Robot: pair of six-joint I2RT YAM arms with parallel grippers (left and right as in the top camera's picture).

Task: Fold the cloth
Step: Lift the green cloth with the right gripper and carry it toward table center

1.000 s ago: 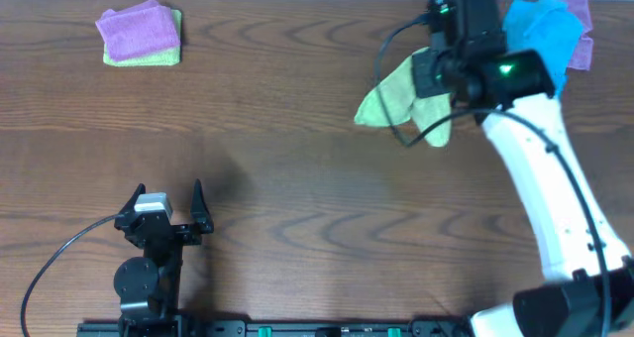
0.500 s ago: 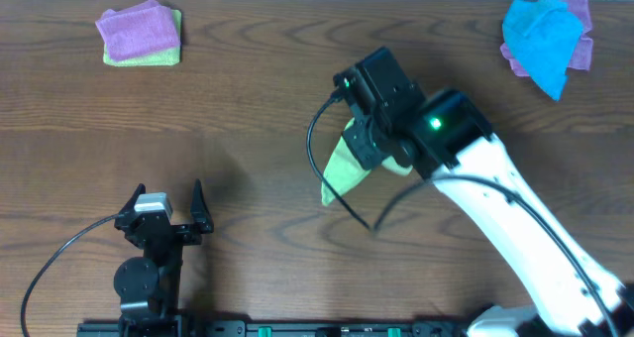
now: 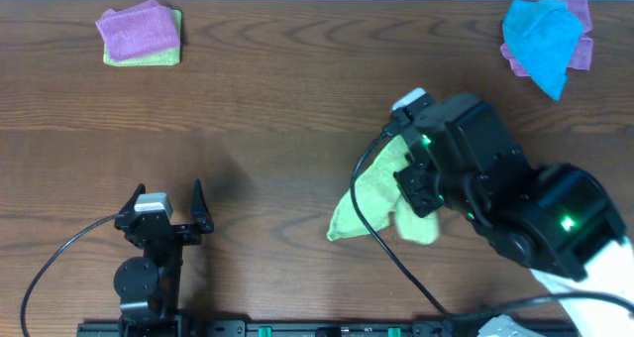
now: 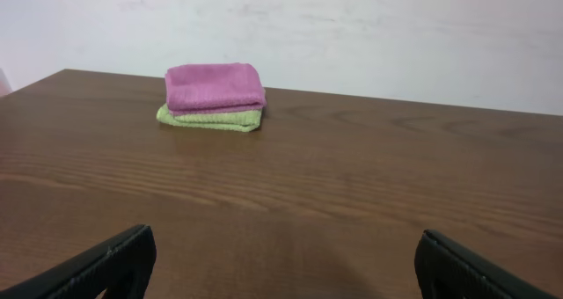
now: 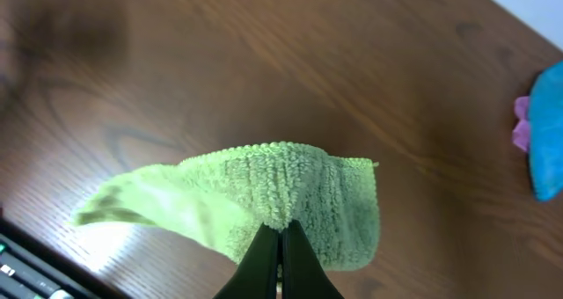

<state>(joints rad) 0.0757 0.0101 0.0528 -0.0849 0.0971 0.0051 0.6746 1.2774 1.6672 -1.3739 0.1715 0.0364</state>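
Overhead: right arm hunches over the cloth, right end effector pinching it.

A robotics lab or test room is indicated by a bare wood-grain table set against a plain white wall, by the left arm and the right arm stationed at a black rail along its near edge, and by a folded stack of cloths.

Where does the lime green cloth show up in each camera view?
Overhead: lime green cloth, lower right of centre.
Left wrist: not in it.
Right wrist: centre of the picture.
Shared landmark: blue cloth, top right overhead, right edge in right wrist.
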